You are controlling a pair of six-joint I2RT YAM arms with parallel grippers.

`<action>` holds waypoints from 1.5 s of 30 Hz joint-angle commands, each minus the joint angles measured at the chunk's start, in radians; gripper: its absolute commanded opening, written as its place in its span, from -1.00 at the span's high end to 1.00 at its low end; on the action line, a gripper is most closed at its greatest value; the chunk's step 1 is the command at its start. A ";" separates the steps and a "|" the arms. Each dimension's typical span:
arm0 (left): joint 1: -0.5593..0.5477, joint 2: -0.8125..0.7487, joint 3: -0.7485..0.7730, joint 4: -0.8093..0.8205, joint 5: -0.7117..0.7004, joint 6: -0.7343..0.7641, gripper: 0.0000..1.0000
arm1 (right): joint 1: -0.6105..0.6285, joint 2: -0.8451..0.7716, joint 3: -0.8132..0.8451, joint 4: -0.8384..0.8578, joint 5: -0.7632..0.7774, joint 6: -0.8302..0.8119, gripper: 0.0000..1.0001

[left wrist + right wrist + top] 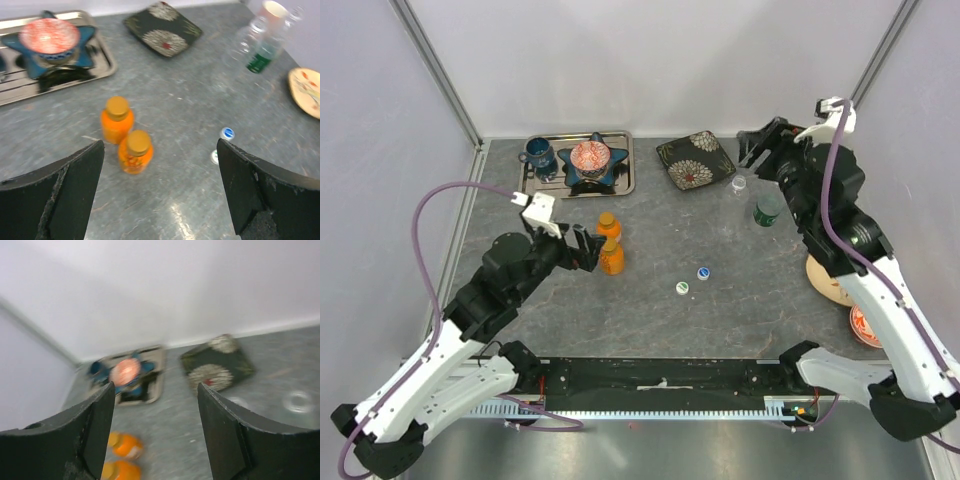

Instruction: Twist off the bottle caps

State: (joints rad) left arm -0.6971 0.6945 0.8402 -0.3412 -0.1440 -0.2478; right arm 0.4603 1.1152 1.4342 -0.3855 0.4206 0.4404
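Standing upright just ahead of the spread left fingers (75, 190): two orange plastic bottles (125, 136), capped, touching. Right fingers (235, 435), likewise spread, well apart.

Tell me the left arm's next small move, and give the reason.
Probably ease the left gripper forward, centring its open fingers around the nearer orange bottle. Its cap is on. In the wrist view it stands just ahead of the fingers, a little off centre, and nothing is gripped yet.
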 commanded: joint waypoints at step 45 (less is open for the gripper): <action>0.001 -0.196 -0.009 -0.249 -0.374 -0.073 -0.99 | 0.568 0.761 -0.020 0.249 -0.022 -0.011 0.21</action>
State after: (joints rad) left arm -0.6971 0.5034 0.8314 -0.6125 -0.5205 -0.3073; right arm 1.0237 1.9301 1.4422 -0.1844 0.3908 0.4068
